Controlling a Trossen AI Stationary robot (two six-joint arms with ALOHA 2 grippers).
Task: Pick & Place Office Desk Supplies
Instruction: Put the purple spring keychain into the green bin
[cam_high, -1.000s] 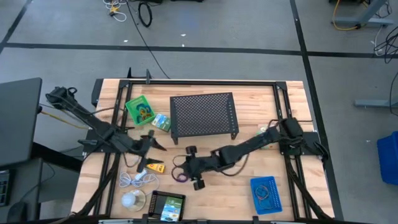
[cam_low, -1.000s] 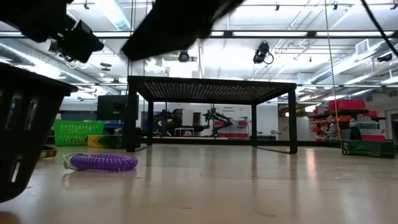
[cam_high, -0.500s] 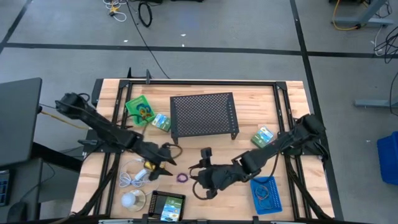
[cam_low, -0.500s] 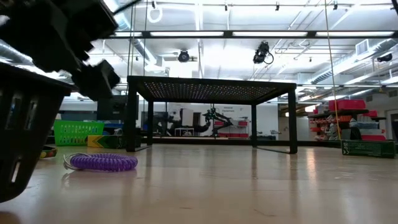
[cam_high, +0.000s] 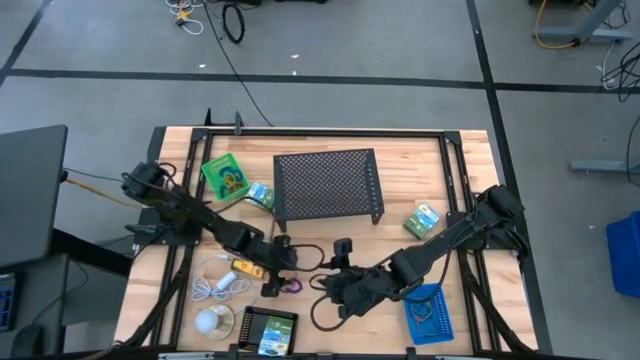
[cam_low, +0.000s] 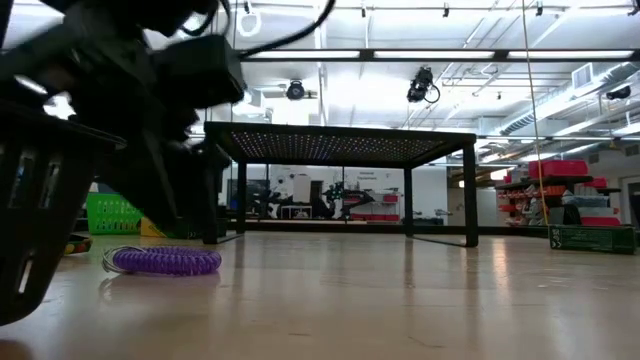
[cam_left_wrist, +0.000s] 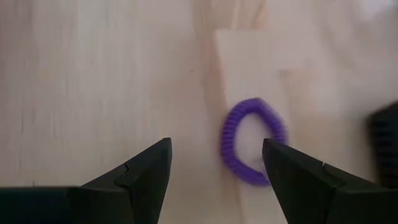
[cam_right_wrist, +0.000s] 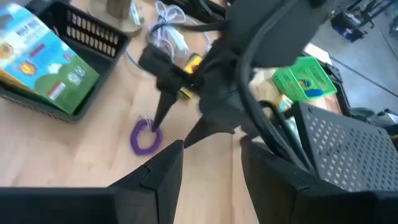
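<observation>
A purple coiled loop (cam_high: 293, 287) lies flat on the wood; it also shows in the left wrist view (cam_left_wrist: 252, 149) and in the low view (cam_low: 165, 260). My left gripper (cam_high: 277, 282) (cam_left_wrist: 216, 155) is open and points down just over the loop, which shows between its fingertips, closer to one finger. I see no touch. My right gripper (cam_high: 330, 300) (cam_right_wrist: 211, 162) is open, to the right of the loop and apart from it. A yellow block (cam_high: 247, 268) lies left of the loop.
A black mesh stand (cam_high: 328, 185) stands in the table's far middle. A green tray (cam_high: 225, 177) and a packet (cam_high: 260, 195) lie to its left. A black tray (cam_high: 265, 330) with a packet, a white cable (cam_high: 215, 285) and a white ball (cam_high: 210, 320) are near left. A blue tray (cam_high: 428, 312) is near right.
My left gripper has swung toward the table's right and near edge and come down over the purple loop. My right gripper has drawn back from the loop up and to the right. The loop has stayed where it was.
</observation>
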